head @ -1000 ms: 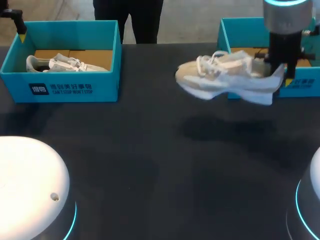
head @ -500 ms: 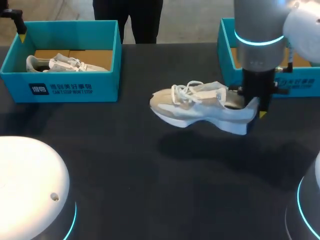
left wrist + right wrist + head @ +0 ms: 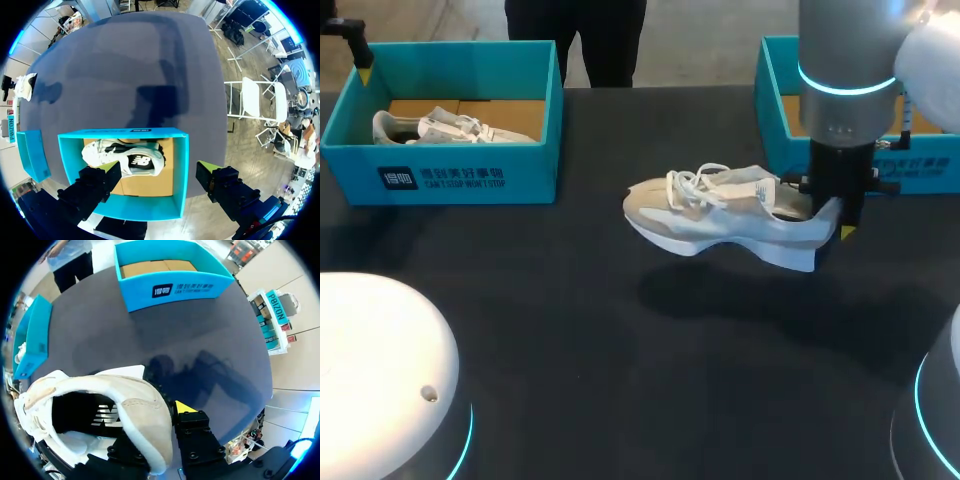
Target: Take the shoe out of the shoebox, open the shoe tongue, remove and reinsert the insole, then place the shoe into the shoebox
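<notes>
Moved out from in front of the right box point(image 3: 772, 95) over the last second, the shoe point(image 3: 720, 215) has been carried toward the middle of the worktop point(image 3: 570, 340) and brought lower; in the last half second it has barely shifted. No movement is seen at the left pincer point(image 3: 159, 172).

The right box, behind the right pincer point(image 3: 842, 215) in the head view, is shown in the right wrist view to hold only its brown cardboard floor. The left box point(image 3: 450, 170) lies well apart from that pincer, off past the shoe's toe, and a second shoe point(image 3: 445, 128) is held in it, lying on its side. In the left wrist view this box is seen straight under the left pincer, whose fingers point(image 3: 107, 177) are spread wide, with one above the inside of the box, the other out past its right side wall, and the second shoe below the gap between them; nothing is touched by them.

The shoe is gripped at the heel by the right pincer, which is closed on the heel collar: one yellow-tipped finger point(image 3: 184, 407) is pressed to the outside of the heel, while the other is hidden by the shoe. The shoe is held roughly level, its toe pointing away from the pincer toward the left box's side. It is kept clear of the worktop, and its shadow is cast on the dark surface below. The laces lie loose over the tongue. No other thing stands between the shoe and either box.
</notes>
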Motion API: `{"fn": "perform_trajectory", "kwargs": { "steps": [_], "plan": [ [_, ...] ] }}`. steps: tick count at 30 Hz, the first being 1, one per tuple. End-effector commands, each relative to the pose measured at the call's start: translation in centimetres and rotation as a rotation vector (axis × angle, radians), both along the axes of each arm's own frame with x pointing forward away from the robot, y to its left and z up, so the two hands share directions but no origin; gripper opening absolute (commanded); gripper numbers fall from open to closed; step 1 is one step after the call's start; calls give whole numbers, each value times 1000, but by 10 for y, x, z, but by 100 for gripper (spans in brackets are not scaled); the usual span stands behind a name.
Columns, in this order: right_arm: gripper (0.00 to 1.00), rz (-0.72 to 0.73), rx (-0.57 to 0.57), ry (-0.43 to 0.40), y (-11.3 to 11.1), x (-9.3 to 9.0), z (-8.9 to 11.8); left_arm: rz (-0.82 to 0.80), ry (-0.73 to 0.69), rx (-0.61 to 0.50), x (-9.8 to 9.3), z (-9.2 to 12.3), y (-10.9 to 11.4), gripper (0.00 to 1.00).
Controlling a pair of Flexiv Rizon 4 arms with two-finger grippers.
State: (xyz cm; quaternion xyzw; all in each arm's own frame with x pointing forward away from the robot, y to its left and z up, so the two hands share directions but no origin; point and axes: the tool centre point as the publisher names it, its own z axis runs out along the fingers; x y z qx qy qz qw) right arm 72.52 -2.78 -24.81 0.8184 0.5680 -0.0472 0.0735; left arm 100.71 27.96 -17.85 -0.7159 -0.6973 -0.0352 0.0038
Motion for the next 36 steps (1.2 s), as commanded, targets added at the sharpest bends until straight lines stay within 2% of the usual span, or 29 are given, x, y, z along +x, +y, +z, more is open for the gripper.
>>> {"fn": "perform_trajectory", "kwargs": {
  "steps": [1,5,11,15,21,31,36],
  "plan": [
    [0,10,7,-6,3,0,0,-1,-2,1,-1,0,0,100],
    [0,18,-114,35,37,-11,-19,-1,-2,1,-1,0,0,100],
    [0,33,-100,56,62,-42,-44,-1,-2,1,-1,0,0,100],
    [0,10,-90,44,75,-64,-51,-1,-2,1,-1,0,0,100],
    [0,4,-83,29,86,-84,-62,-1,-2,1,-1,0,0,100],
    [0,14,-104,-10,104,-97,-83,-1,-2,1,-1,0,0,100],
    [0,40,-136,-13,112,-97,-95,-1,-2,1,-1,0,0,100]
  ]
}}
